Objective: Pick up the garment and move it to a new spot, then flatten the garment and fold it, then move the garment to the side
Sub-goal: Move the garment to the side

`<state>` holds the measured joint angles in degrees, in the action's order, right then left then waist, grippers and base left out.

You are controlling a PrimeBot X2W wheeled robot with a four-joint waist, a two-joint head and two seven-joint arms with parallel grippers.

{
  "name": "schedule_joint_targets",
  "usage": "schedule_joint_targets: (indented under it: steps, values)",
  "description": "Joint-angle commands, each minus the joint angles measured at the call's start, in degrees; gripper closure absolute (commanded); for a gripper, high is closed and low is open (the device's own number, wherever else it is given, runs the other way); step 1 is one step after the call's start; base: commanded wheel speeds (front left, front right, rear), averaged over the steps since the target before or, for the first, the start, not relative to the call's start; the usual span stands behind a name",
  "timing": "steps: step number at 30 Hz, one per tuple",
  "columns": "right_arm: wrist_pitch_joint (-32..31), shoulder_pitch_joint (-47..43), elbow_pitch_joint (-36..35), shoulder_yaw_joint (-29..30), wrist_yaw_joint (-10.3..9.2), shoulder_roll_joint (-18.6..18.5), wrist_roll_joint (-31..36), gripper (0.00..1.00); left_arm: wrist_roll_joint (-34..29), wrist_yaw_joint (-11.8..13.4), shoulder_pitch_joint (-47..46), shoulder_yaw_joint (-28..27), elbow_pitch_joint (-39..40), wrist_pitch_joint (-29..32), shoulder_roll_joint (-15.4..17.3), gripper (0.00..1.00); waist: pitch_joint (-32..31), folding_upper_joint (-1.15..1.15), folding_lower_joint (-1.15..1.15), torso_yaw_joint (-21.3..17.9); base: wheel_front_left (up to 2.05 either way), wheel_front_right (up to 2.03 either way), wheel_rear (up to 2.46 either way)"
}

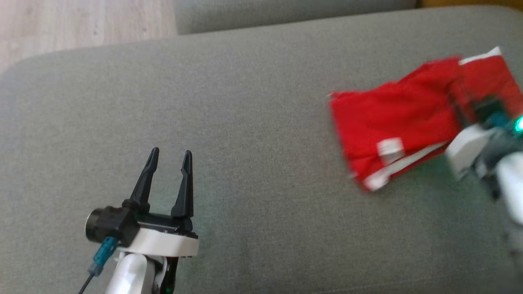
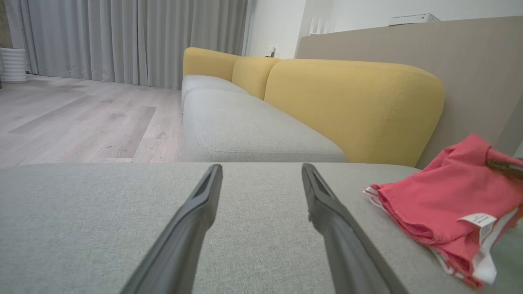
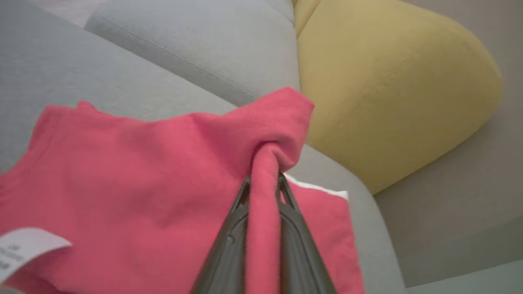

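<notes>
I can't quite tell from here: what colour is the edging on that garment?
White edging on a red garment; the head view shows it best.

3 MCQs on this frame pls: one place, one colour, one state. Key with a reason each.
1. In the head view, the garment lies:
A) at the right, on the grey seat cushion
B) on a table
C) on a chair

2. The backrest cushion is:
A) blue
B) yellow
C) black

3. The right gripper is:
A) open above the cloth
B) shut on a fold of the garment
C) shut on nothing

Key:
1 A: the head view shows the red cloth on the cushion at the right.
2 B: the left wrist view shows it yellow.
3 B: the right wrist view shows a red fold pinched between its fingers; the left gripper stands open, apart from the cloth.
</notes>
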<state>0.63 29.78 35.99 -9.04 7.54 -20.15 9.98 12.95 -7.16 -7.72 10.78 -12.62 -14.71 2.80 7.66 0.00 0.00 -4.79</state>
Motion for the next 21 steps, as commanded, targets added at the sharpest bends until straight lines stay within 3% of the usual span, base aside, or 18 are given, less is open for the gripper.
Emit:
schedule_joint_targets:
  steps: [1, 8, 13, 21]
  values:
    - [0.07, 2.89, -2.17, -0.75, -0.05, -0.88, -0.31, 1.0, -0.7, -0.3, -1.7, -1.82, 1.87, -0.29, 0.08, 0.0, 0.99, 0.0, 0.0, -0.42, 0.0, 0.0, 0.0]
    - [-1.99, 8.64, 1.87, 1.17, -0.05, -9.56, 1.53, 1.0, -1.06, -0.31, -3.7, -1.05, 1.71, -0.29, 0.16, 0.0, 4.77, 0.0, 0.0, 0.13, 0.0, 0.0, 0.0]
    - [-2.32, 11.2, 5.93, 6.3, -0.05, -14.29, 3.77, 1.0, -0.52, -0.32, -5.12, -0.69, 1.54, -0.29, 0.62, 0.0, 6.61, 0.0, 0.0, 1.13, 0.0, 0.0, 0.0]
    - [-1.68, 12.67, 8.16, 12.37, -0.05, -15.18, 5.66, 1.0, -0.05, -0.32, -6.07, -0.82, 1.79, -0.29, 1.08, 0.0, 8.92, 0.0, 0.0, 1.25, 0.0, 0.0, 0.0]
